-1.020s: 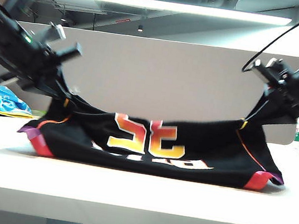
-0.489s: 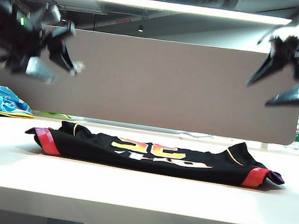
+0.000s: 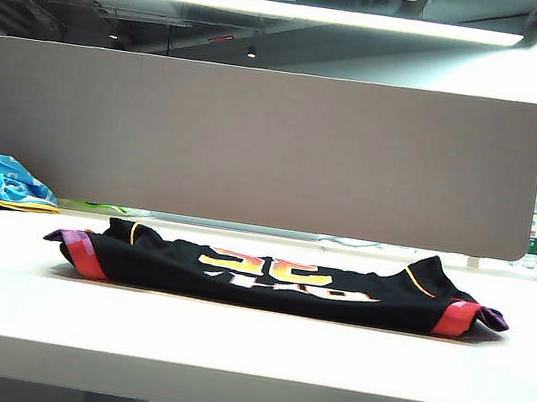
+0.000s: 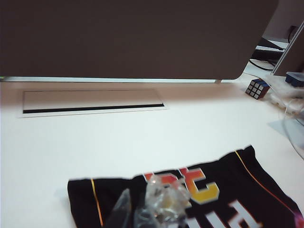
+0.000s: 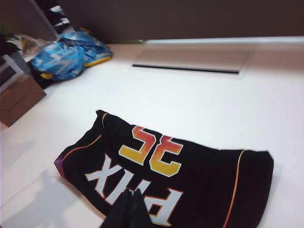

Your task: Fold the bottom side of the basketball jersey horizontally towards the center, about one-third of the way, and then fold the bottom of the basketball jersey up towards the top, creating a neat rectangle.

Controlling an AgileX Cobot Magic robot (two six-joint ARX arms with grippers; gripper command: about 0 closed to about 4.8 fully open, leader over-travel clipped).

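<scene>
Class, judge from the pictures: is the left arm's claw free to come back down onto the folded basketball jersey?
Probably yes. The shut left claw hangs above the basketball jersey, nothing lying between them. The shut right claw also hangs clear.

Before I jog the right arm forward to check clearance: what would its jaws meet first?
Probably nothing close by: the shut right gripper points nearly level, high above the table, though the depth is unclear.

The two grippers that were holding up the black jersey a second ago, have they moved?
Yes. Both have risen past the top of the grey partition and almost left the exterior view; the basketball jersey now lies folded on the table. Left gripper and right gripper hang shut above it.
</scene>
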